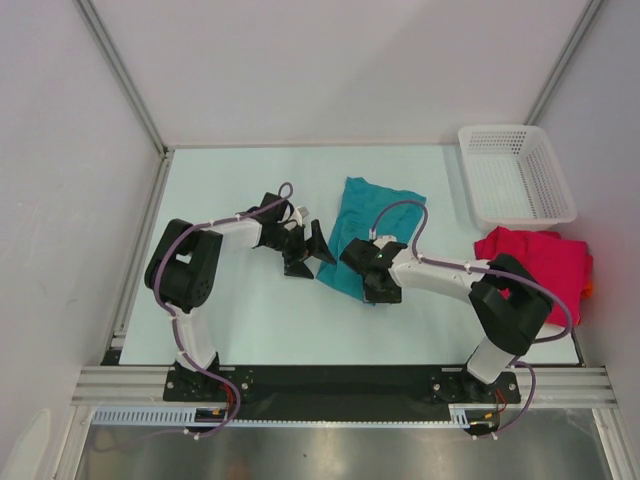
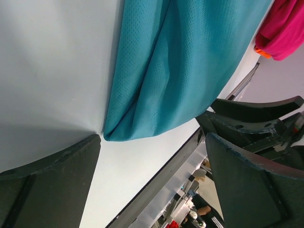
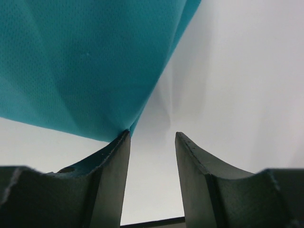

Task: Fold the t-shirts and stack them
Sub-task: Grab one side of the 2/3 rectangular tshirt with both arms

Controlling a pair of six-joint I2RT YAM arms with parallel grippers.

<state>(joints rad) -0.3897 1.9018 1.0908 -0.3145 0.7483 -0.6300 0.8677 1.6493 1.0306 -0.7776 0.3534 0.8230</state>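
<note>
1. Left gripper: its jaws stand wide apart and hold nothing. In the left wrist view, white table shows between the two dark fingers.
2. The teal shirt lies on the table just to the right of the left gripper. It is spread long and narrow, running away from the arms. In the left wrist view its near corner lies just ahead of one fingertip, not between the jaws.
3. Right gripper: it is low over the near end of the teal shirt. Its jaws are part way apart, with bare table in the gap.
4. In the right wrist view the teal shirt fills the space ahead and to the left of the right gripper. Its pointed corner meets the tip of the left-hand finger. No cloth lies between the fingers.
5. A pink shirt lies in a crumpled heap well to the right of the right gripper, beyond that arm's elbow. An orange edge shows at its far right side.
6. A white basket stands beyond the pink shirt, far to the right of both grippers.
</note>
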